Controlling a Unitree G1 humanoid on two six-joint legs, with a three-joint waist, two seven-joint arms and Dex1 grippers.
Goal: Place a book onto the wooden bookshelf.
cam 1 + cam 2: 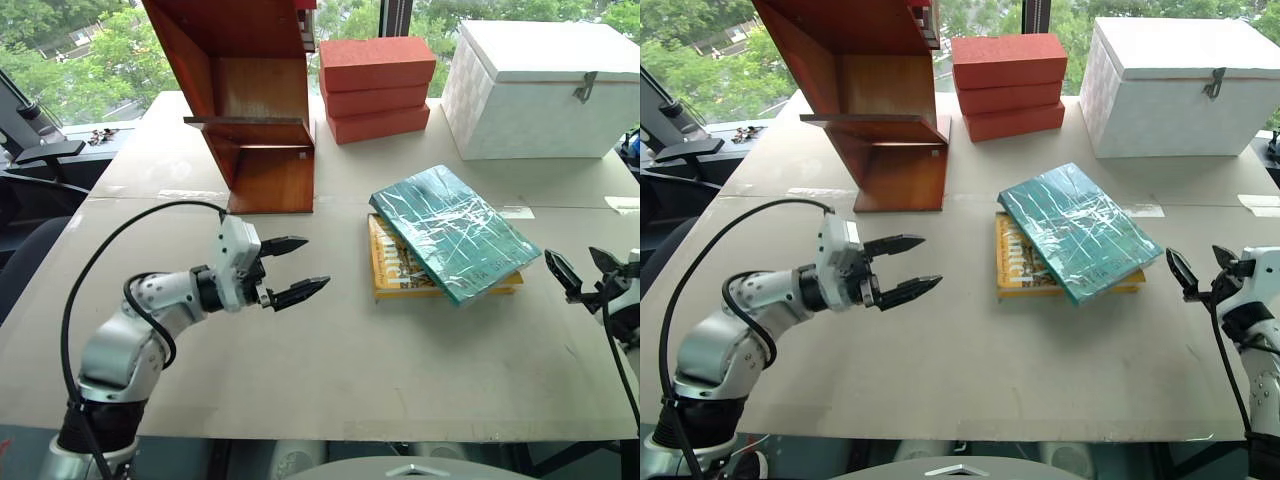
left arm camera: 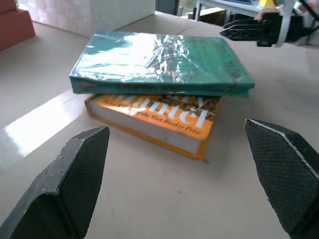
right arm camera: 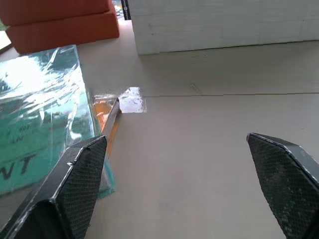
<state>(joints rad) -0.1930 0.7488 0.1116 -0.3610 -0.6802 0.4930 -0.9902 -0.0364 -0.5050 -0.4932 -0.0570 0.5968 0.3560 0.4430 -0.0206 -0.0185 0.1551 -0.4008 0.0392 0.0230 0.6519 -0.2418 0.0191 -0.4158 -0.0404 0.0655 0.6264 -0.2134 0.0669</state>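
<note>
Book (image 1: 455, 232) atop another book (image 1: 395, 268)

2 books: teal book (image 1: 455, 232), yellow book (image 1: 398, 268); 3 bricks (image 1: 377, 89); 1 white box (image 1: 545, 88); 1 wooden bookshelf (image 1: 250, 95).

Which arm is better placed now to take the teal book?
Probably the right. Its open tool is just beside the teal book, while the left tool, also open, is farther away across bare table.

The left gripper (image 2: 182, 174) stood with its two black fingers (image 2: 75, 184) wide apart and nothing between them. Beyond lay the book (image 2: 159, 62), teal in crinkled wrap, stacked askew on a yellow-orange book (image 2: 164, 122) on the tan table (image 2: 149, 199). Farther off, what seemed the right gripper (image 2: 234, 31) hovered beside the books.
</note>
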